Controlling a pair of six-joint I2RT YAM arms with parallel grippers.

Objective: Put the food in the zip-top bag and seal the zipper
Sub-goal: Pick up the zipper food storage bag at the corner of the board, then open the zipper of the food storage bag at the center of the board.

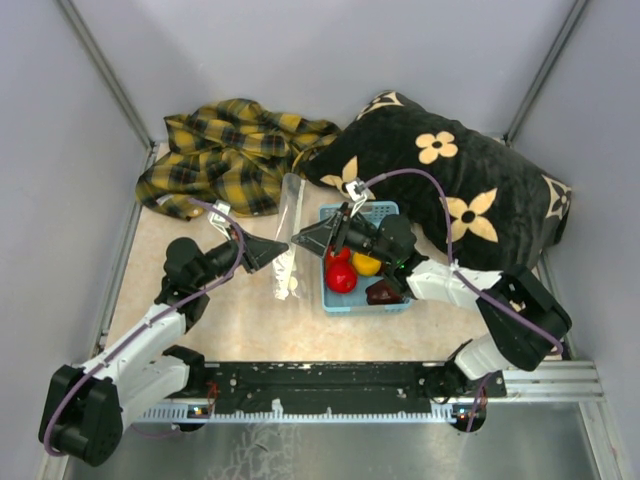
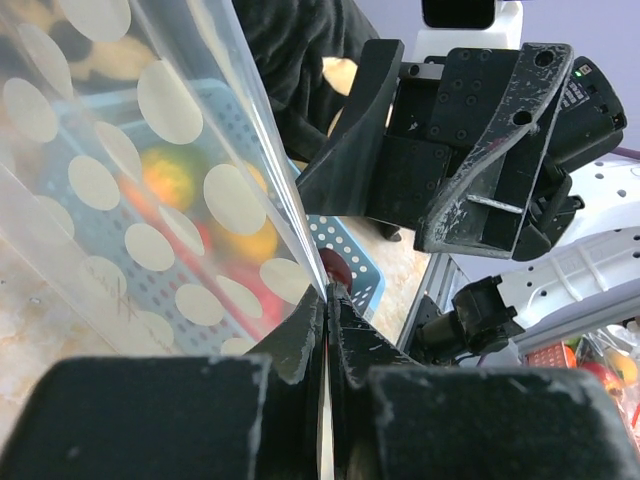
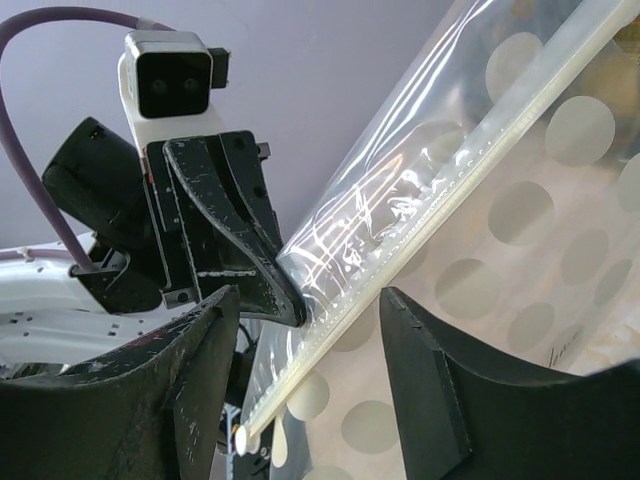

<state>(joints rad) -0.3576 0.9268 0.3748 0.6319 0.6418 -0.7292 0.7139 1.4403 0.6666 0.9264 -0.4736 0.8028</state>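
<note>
Left of centre in the top view, the left gripper [image 2: 327, 300] has its fingers pressed together, pinching the edge of the bag [image 1: 290, 210]. The bag stands upright just left of the basket [image 1: 362, 308]. The zipper [image 3: 420, 255] runs between the spread fingers of the right gripper [image 3: 310, 372]. The food [image 1: 341, 277] lies in the basket.

No word, number or brand could be read in any view. A faint grey scrawl [image 3: 566, 346] stood low on the clear dotted bag [image 3: 520, 215] in the right wrist view, perhaps small print, but it was too blurred to make out. The black pillow [image 1: 470, 190] carried only cream flower and star shapes.
</note>
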